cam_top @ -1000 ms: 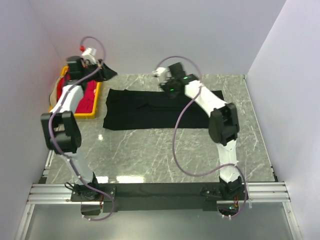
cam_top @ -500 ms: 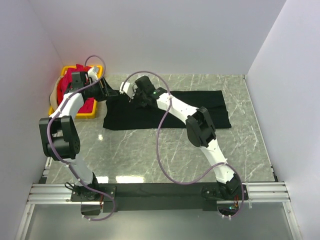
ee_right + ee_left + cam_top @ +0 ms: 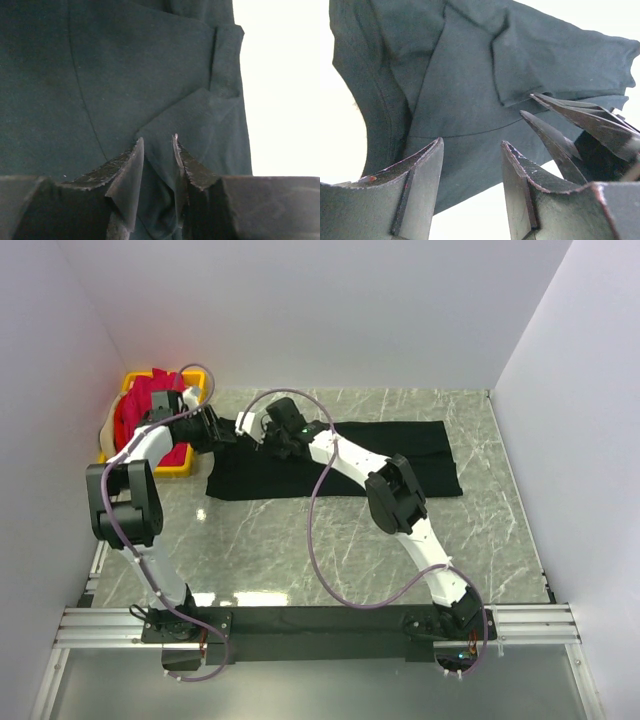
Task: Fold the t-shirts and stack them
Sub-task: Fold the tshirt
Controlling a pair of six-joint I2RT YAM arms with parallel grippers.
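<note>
The large black t-shirt (image 3: 400, 455) lies as a long folded band across the far part of the table. My left gripper (image 3: 228, 432) is at its left end, open, with the cloth (image 3: 470, 75) just beyond its fingertips (image 3: 432, 150). My right gripper (image 3: 257, 430) is close beside it, slightly open just above the black t-shirt (image 3: 100, 75). The right gripper's fingers (image 3: 570, 115) also show in the left wrist view. Magenta-pink t-shirts (image 3: 150, 400) lie heaped in the yellow crate (image 3: 165, 469).
The crate stands at the table's far left corner, against the left wall. White walls close the back and both sides. The grey marble tabletop (image 3: 300, 550) lies between the shirt and the arm bases.
My right gripper swept left across the black shirt to its left end. My left gripper came down from above the crate to the shirt's left edge, and the two grippers now sit close together.
</note>
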